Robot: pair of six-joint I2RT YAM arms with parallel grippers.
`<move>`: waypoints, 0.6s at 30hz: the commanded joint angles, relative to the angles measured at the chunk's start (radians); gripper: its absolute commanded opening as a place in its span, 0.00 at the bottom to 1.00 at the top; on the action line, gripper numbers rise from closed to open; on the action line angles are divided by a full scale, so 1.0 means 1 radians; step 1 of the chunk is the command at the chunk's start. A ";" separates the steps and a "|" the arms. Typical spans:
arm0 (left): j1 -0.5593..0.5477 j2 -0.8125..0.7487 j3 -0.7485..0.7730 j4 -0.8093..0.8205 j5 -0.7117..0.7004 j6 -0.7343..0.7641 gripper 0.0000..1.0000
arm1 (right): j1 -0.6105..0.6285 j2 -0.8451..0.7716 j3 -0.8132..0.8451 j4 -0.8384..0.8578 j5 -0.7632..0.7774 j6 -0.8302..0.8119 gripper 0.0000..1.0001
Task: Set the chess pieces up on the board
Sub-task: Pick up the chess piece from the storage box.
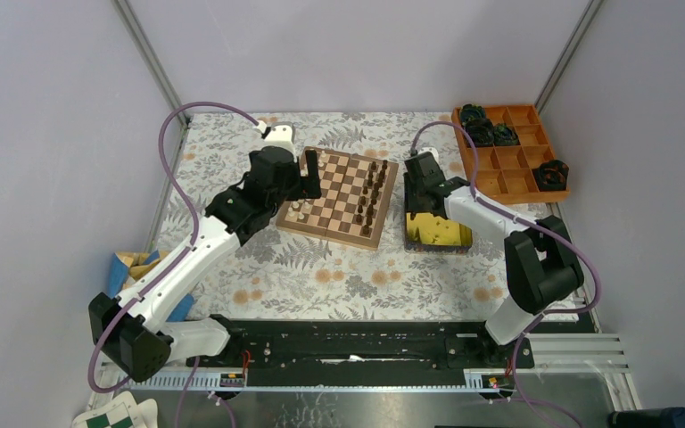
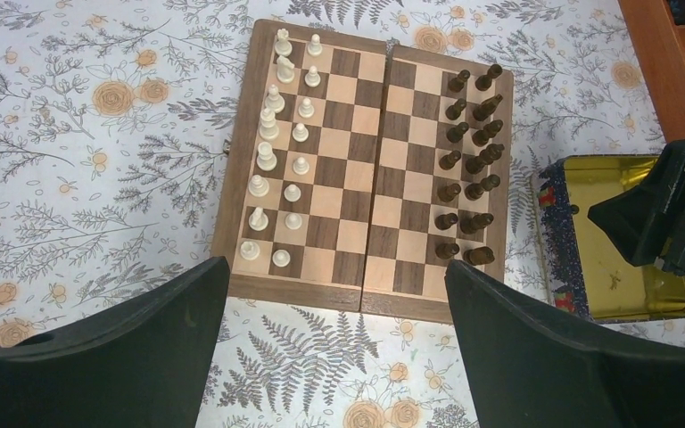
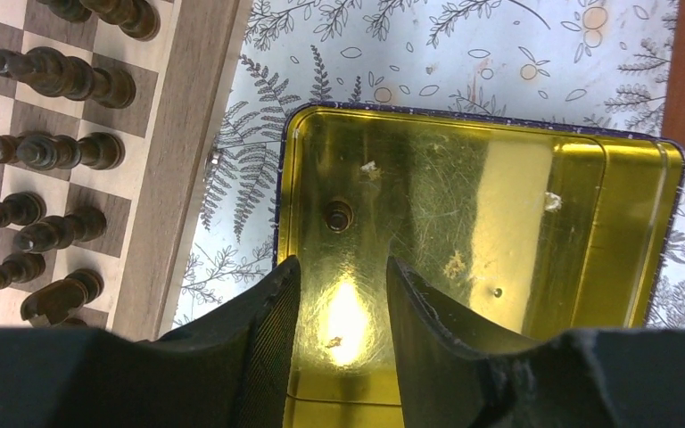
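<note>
- While the left gripper [image 2: 337, 272] is hovering wide open and empty above it, the board [image 2: 357, 298] is lying flat on the floral tablecloth [image 2: 71, 178].
- The cream chess pieces [image 2: 268, 160] are standing in two files along one side, and the dark chess pieces [image 2: 482, 160] are lining the opposite side.
- The right gripper [image 3: 341, 267] is hanging over the yellow tin [image 3: 517, 205] just beside the board, jaws partly apart, gripping nothing.
- A small dark knob [image 3: 337, 215], possibly a chessman seen from above, is sitting inside the tin.

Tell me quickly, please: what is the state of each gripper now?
Left gripper: open, holding nothing.
Right gripper: open, holding nothing, above the yellow tin.
</note>
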 commanded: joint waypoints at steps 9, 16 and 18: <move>0.017 0.010 0.036 0.030 0.006 0.015 0.99 | -0.031 0.058 -0.025 0.098 -0.064 0.008 0.43; 0.020 0.016 0.039 0.028 0.005 0.013 0.99 | -0.037 0.083 -0.026 0.115 -0.076 0.007 0.41; 0.022 0.018 0.039 0.028 0.005 0.012 0.99 | -0.039 0.093 -0.027 0.125 -0.080 0.007 0.40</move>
